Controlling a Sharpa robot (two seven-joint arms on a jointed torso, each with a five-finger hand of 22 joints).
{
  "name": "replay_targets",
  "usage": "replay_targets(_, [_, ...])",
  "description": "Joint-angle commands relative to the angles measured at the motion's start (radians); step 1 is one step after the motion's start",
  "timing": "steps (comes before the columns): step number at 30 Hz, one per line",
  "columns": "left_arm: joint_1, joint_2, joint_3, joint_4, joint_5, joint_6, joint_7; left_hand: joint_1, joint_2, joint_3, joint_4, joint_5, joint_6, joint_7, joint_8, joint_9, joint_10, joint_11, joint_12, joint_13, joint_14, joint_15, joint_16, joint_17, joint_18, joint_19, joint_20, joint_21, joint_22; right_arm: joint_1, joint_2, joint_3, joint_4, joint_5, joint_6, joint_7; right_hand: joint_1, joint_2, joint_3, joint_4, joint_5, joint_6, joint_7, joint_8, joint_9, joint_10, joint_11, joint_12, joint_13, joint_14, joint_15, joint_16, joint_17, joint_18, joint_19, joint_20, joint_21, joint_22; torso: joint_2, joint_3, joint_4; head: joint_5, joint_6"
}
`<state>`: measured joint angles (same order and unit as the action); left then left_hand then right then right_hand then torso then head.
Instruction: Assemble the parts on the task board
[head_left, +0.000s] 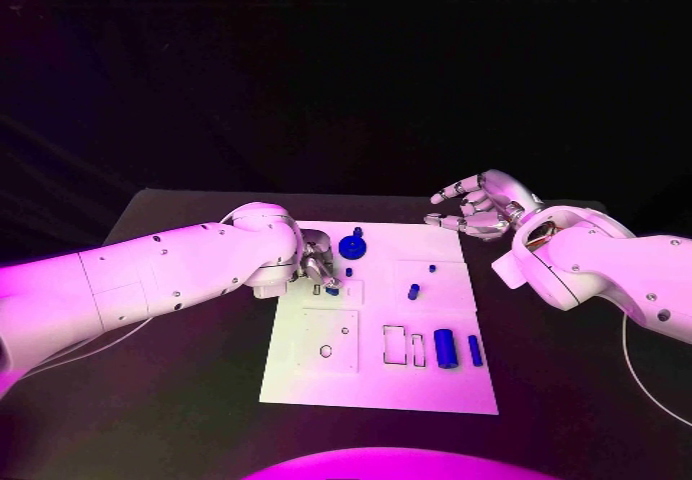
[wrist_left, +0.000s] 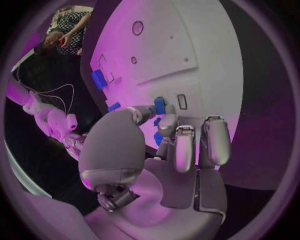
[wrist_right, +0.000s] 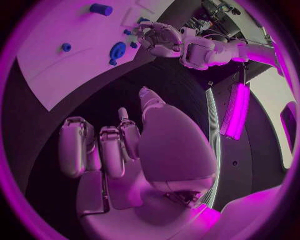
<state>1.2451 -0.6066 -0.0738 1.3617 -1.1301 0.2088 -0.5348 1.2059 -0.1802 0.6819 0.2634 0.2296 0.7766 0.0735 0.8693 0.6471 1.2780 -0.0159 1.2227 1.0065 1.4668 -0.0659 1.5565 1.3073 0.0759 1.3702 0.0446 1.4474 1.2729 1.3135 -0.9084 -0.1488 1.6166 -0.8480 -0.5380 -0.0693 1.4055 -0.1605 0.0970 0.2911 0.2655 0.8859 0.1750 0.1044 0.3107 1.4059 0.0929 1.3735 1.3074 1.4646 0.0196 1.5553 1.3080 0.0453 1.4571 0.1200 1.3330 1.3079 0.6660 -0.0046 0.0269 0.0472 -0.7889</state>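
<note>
The white task board (head_left: 378, 385) lies in the middle of the table. My left hand (head_left: 320, 265) hangs low over its far-left part. In the left wrist view its thumb and a fingertip (wrist_left: 167, 123) pinch a small blue part (wrist_left: 160, 105), with the board (wrist_left: 187, 45) close beneath. A second small blue piece (wrist_left: 157, 138) sits just behind that finger. A blue gear-like part (head_left: 355, 245) stands beside the hand. My right hand (head_left: 483, 205) floats above the board's far right corner, fingers apart and holding nothing.
A blue peg (head_left: 414, 292) and a smaller blue piece (head_left: 431, 268) stand mid-board. Two blue cylinders (head_left: 446, 347) (head_left: 473, 349) lie at the right beside rectangular slots (head_left: 394, 343). A round hole (head_left: 326, 351) marks the left panel. Black table (head_left: 188, 380) surrounds the board.
</note>
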Motion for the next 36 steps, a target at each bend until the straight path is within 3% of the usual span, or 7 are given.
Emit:
replay_targets(1, [-0.002,0.002,-0.002,0.004,0.001,0.029,-0.003,-0.009,-0.001,0.175,-0.171,0.005,0.026,-0.017,0.003,0.088,0.006,0.000,0.003,0.000,0.098,-0.005,0.004,0.244,-0.009,0.008,-0.001,0.003,0.000,-0.001,0.001,0.000,0.001,-0.011,0.014,0.011,0.000,0.008,0.002,-0.002,0.004,0.006,0.000,0.004,-0.001,-0.003,-0.003,-0.004,0.078,0.091,-0.003,-0.006,0.201,0.011,-0.006,0.000,-0.003,0.130,0.000,0.0003,0.0006,0.000,-0.001])
replay_targets(15, [-0.002,0.006,-0.003,-0.003,0.005,0.029,-0.004,-0.030,-0.006,0.180,-0.169,0.003,0.031,-0.019,0.002,0.091,0.008,-0.001,-0.002,-0.008,0.098,-0.006,0.004,0.244,-0.010,0.010,-0.002,0.003,0.001,-0.001,0.001,0.000,0.000,-0.011,0.013,0.012,-0.001,0.008,0.002,-0.003,0.005,0.007,0.000,0.005,-0.002,-0.005,-0.003,-0.006,0.076,0.091,-0.004,-0.006,0.199,0.011,-0.007,0.000,-0.006,0.128,0.000,0.0006,0.0003,0.000,0.001])
replay_targets(25, [-0.002,0.008,-0.003,-0.008,0.016,0.036,-0.003,-0.119,-0.017,0.133,-0.134,-0.005,0.057,-0.033,-0.007,0.097,0.024,-0.011,0.006,0.008,0.098,-0.014,0.003,0.244,-0.010,0.012,-0.009,0.001,0.001,-0.001,0.001,0.000,-0.001,-0.011,0.011,0.013,-0.002,0.008,0.002,-0.002,0.005,0.007,0.000,0.005,-0.002,-0.005,-0.003,-0.006,0.076,0.091,-0.004,-0.007,0.199,0.011,-0.008,0.000,-0.007,0.128,0.001,0.0002,-0.0001,-0.002,-0.001])
replay_targets(36, [-0.002,0.012,-0.003,-0.015,0.018,0.031,-0.002,-0.168,-0.020,0.085,-0.104,-0.008,0.071,-0.036,-0.017,0.098,0.024,-0.013,0.006,0.011,0.097,-0.016,0.003,0.243,-0.010,0.013,-0.013,-0.001,0.001,-0.001,0.001,0.000,-0.002,-0.011,0.011,0.013,-0.002,0.008,0.002,-0.002,0.005,0.007,0.000,0.005,-0.002,-0.005,-0.003,-0.006,0.076,0.091,-0.004,-0.007,0.199,0.011,-0.008,0.000,-0.007,0.128,0.000,-0.0005,-0.0001,-0.004,-0.004])
